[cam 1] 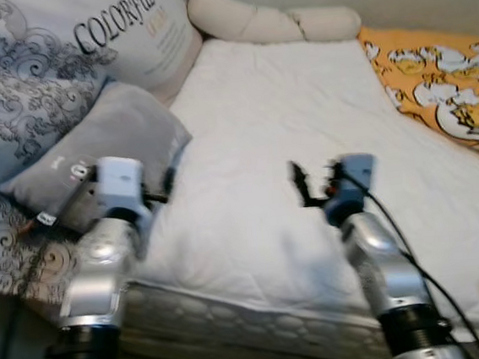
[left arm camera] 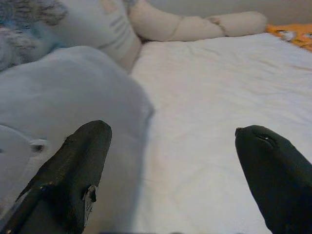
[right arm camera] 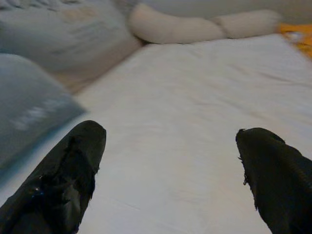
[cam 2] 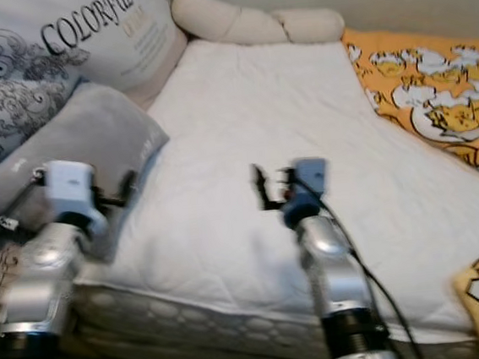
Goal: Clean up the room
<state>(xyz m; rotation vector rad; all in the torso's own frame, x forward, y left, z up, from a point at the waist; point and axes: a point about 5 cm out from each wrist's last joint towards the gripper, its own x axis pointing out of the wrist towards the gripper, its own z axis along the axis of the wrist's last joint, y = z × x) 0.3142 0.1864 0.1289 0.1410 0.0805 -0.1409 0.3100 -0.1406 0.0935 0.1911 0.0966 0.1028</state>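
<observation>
A bed with a white quilted mattress cover stretches ahead. At ten o'clock a flat grey rectangular cushion lies at the mattress's edge, leaning on a large pale pillow printed with black scrolls and "COLORFUL" lettering. A cream bolster-shaped pillow lies along the wall at twelve o'clock, and an orange blanket with white cartoon figures covers the two o'clock side. The left claw, spread wide and empty, hovers beside the grey cushion. The right claw, also wide and empty, hangs over bare sheet.
</observation>
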